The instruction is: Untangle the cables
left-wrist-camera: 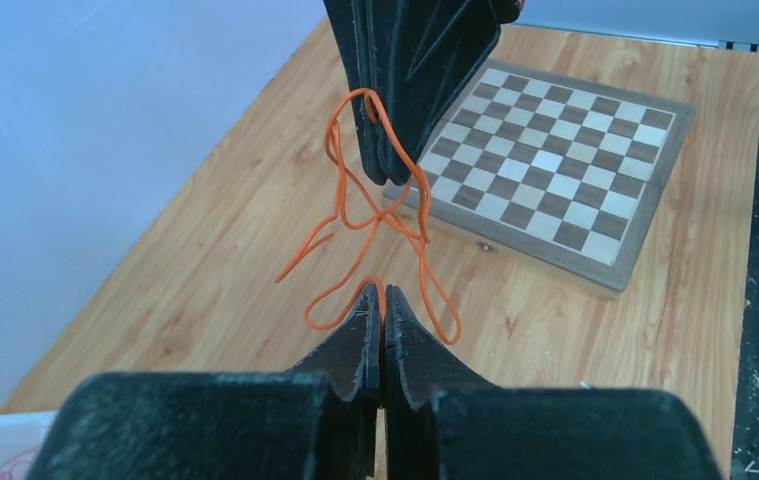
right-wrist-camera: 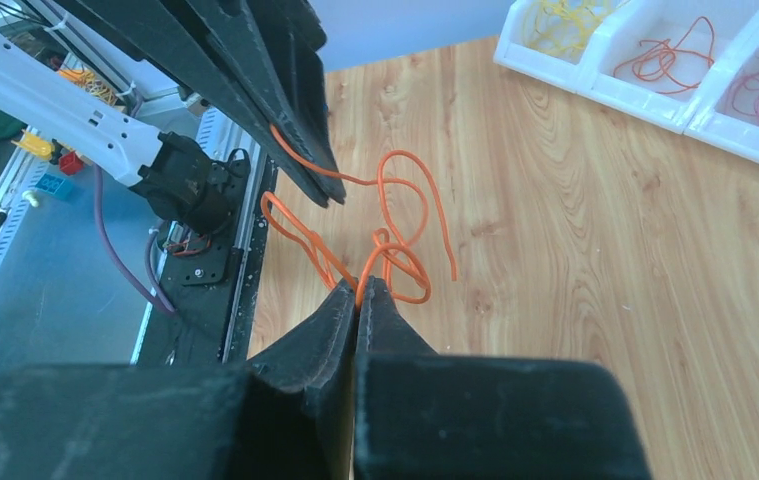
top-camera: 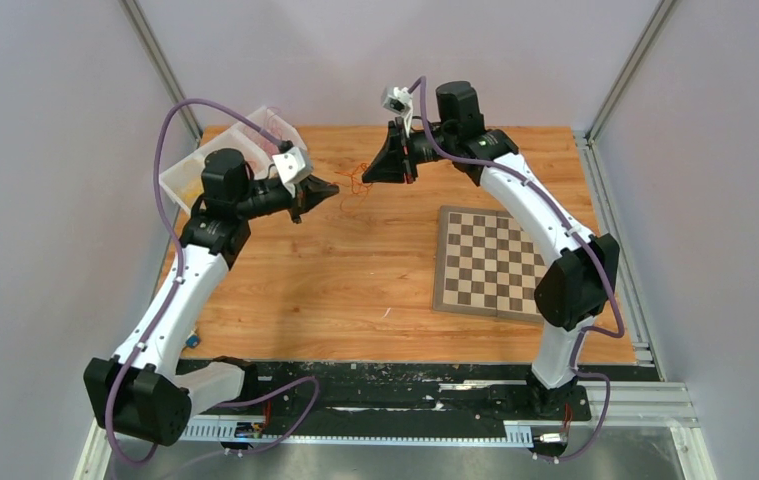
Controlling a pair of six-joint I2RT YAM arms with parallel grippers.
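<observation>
Both tools, the left gripper (left-wrist-camera: 383, 292) and the right gripper (right-wrist-camera: 358, 285), are squeezing tight on the orange cables (right-wrist-camera: 387, 245), which are hanging in loops between them above the wooden table (top-camera: 355, 270).

the cables (left-wrist-camera: 370, 215) are very thin, bright orange strands, knotted loosely into several open loops and crossings; how many strands there are cannot be told. the bunch hangs in the air above the wooden table (top-camera: 355, 270), stretched between two grips. one part is pinched in the tips of the left gripper (left-wrist-camera: 383, 292), another in the tips of the right gripper (right-wrist-camera: 358, 288). loose loops and one free end droop to the sides between them.
</observation>
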